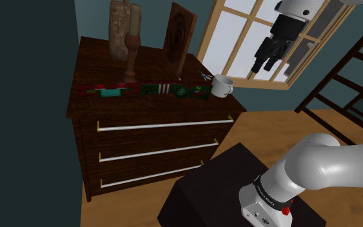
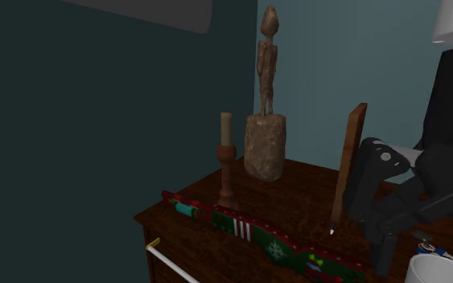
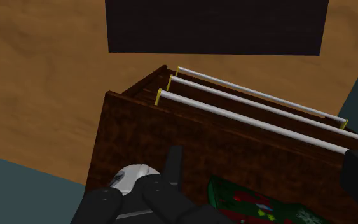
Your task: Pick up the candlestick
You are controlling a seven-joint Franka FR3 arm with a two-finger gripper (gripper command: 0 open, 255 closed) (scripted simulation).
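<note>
Upper left, the slim turned candlestick [image 1: 131,55] looks stiff, light and tippy; I'd clasp its mid-stem. The gripper [image 1: 264,63] hangs jaws apart, empty.

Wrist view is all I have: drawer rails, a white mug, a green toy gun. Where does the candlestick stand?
Observer: The candlestick stands upright on the dresser top, just behind the red-and-green toy gun, toward the shoulder view's left.
Operator: Anything crowding it?
Observer: A carved figure on a stone block stands close beside it; the second exterior view shows a gap between them.
Operator: And my jaws?
Observer: In the shoulder view they hang well above the mug, against the window, far from the candlestick.
</note>
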